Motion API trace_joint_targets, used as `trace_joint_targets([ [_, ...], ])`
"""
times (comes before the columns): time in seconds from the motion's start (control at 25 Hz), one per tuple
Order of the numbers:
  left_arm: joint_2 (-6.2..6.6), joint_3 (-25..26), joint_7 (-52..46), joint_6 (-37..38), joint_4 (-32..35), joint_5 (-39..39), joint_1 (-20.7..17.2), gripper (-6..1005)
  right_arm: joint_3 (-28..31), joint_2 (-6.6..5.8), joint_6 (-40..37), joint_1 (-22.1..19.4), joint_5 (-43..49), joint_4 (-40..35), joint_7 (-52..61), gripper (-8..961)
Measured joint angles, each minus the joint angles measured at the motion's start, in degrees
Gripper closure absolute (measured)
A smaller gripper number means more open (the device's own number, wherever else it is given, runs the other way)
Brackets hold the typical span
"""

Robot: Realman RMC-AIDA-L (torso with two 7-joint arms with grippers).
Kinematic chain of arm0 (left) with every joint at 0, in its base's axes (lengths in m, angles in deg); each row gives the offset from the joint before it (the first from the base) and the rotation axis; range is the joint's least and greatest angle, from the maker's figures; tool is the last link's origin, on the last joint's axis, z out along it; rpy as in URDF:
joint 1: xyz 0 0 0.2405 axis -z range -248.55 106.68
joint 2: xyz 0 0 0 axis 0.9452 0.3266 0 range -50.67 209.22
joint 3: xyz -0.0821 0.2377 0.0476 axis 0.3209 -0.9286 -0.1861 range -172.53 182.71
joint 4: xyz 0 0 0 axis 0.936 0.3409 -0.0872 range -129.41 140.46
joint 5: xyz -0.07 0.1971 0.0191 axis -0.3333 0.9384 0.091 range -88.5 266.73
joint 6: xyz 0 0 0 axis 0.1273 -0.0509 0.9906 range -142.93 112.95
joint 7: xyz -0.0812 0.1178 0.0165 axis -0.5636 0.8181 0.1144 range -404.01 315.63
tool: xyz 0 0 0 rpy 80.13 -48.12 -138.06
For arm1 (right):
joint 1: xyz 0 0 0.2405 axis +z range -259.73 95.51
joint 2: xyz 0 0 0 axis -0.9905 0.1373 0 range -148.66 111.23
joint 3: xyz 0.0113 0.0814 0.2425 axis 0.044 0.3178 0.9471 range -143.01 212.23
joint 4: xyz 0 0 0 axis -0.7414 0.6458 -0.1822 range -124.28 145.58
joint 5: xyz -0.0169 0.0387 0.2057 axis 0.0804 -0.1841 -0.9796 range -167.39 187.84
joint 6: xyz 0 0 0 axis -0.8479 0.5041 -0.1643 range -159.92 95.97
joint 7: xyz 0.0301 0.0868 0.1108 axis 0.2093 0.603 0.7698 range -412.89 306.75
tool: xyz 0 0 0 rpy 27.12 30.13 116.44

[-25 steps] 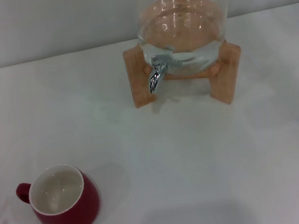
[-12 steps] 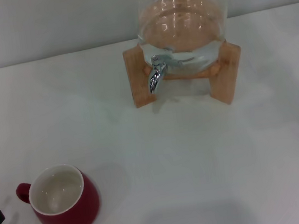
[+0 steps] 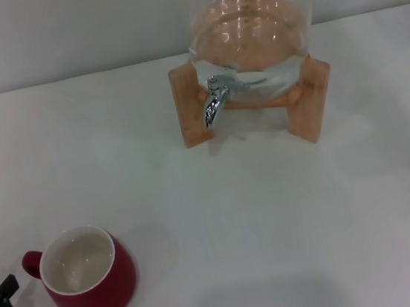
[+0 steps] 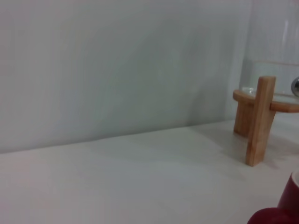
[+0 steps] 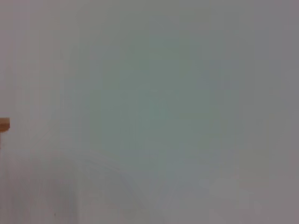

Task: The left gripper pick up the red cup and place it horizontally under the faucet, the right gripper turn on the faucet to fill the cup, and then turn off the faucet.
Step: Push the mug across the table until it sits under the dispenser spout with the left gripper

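Note:
The red cup [image 3: 89, 280] stands upright on the white table at the near left, white inside, its small handle pointing left. A sliver of the red cup [image 4: 280, 212] also shows in the left wrist view. My left gripper [image 3: 7, 294] reaches in from the left edge, just left of the handle and apart from it, open with nothing between its black fingers. The chrome faucet [image 3: 214, 101] juts from the glass dispenser at the far centre, spout pointing down, with bare table beneath it. My right gripper is out of view.
The glass water dispenser [image 3: 250, 35] sits on a wooden stand [image 3: 311, 99] at the back, against a grey wall. The same wooden stand [image 4: 259, 121] appears in the left wrist view. White table [image 3: 274, 227] stretches between cup and stand.
My left gripper has come into view from the lower left edge and moved toward the cup's handle. The cup and faucet have not moved.

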Motion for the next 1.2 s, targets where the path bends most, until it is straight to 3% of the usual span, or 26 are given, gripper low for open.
trace_joint_targets([
  [1.2, -0.17, -0.2, -0.2, 3.3, -2.4, 5.0, 5.2, 223, -0.1, -0.01, 0.0, 0.4, -0.3, -0.1, -0.5, 319],
])
